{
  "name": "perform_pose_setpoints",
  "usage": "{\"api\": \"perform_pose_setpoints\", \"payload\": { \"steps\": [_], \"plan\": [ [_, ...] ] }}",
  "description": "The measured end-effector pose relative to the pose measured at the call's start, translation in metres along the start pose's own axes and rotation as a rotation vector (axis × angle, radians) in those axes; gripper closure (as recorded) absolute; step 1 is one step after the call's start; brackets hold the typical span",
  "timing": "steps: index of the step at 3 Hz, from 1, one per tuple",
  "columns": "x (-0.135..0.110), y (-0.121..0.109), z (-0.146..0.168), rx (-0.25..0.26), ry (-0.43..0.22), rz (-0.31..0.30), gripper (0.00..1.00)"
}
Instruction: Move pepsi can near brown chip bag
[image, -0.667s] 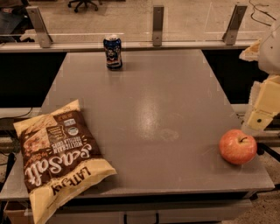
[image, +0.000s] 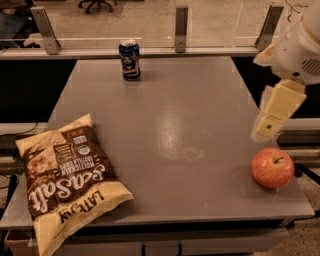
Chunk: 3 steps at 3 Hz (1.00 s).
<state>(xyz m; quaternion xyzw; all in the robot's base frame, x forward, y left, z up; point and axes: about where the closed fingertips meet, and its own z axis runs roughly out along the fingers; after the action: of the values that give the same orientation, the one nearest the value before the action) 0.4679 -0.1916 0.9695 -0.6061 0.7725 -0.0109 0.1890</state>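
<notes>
The grey table (image: 200, 100) took up most of the view, its top bare across the middle. The brown chip bag (image: 67, 182) lay flat at the near left corner, its lower end hanging a little over the front edge. It looked soft and crinkly, so any bump would probably have shifted it.

The gripper (image: 265, 129) hung above the right edge of the table, pointing down, clear of the apple and touching nothing. It was fully open. The red apple (image: 272, 167) sat near the right front corner, well apart from both the bag and the can, and out of the line between them.

The pepsi can (image: 129, 60) stood upright at the far edge, left of centre, close to the low rail (image: 150, 51) behind it. It was likely light, stiff enough for a gentle squeeze but easy to dent, smooth and so a bit slippery, and easy to tip. The best hold seemed to be across the middle of its round side. The rail left little room behind it, so a reach from the front or above looked safer.
</notes>
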Motion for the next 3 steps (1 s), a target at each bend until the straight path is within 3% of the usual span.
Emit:
{"api": "perform_pose_setpoints", "payload": {
  "steps": [1,2,3],
  "plan": [
    [-0.067,-0.052,0.045,-0.005,-0.139,0.013,0.00],
    [-0.128,-0.090,0.063,0.008,-0.253,0.009,0.00],
    [-0.128,-0.090,0.063,0.008,-0.253,0.009,0.00]
  ]
}}
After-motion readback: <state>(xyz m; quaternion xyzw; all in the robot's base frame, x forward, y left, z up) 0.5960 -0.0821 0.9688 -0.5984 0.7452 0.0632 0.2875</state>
